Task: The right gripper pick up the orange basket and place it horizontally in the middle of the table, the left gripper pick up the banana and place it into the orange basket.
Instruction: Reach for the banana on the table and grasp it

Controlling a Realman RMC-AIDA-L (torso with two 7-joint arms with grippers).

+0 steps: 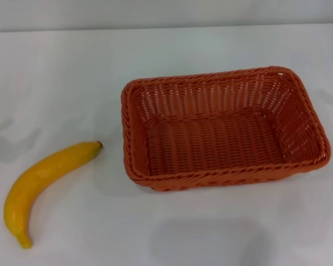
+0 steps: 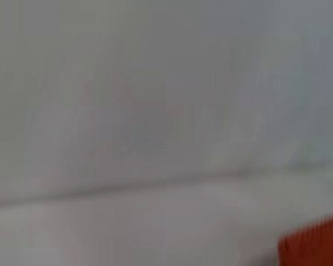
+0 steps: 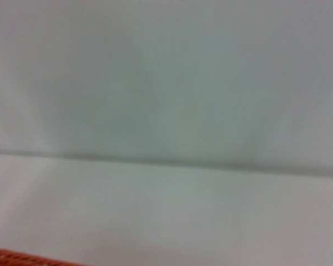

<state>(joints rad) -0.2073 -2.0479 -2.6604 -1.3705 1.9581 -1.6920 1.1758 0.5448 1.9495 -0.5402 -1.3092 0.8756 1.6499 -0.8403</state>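
banana (image 1: pixel 40 180) beside orange basket (image 1: pixel 222 128)

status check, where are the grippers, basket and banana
Neither gripper in view. Orange basket empty, lengthwise across the table, right of centre. Banana on the table left of it, apart. Nothing between them.

from my left wrist camera i get only a blurred corner of the orange woven wicker-style basket (image 2: pixel 316 244), cut off by the frame edge. my right wrist camera shows just a blurred sliver of its braided rim (image 3: pixel 22 258). neither gripper appears in any view, so i cannot judge their fingers.
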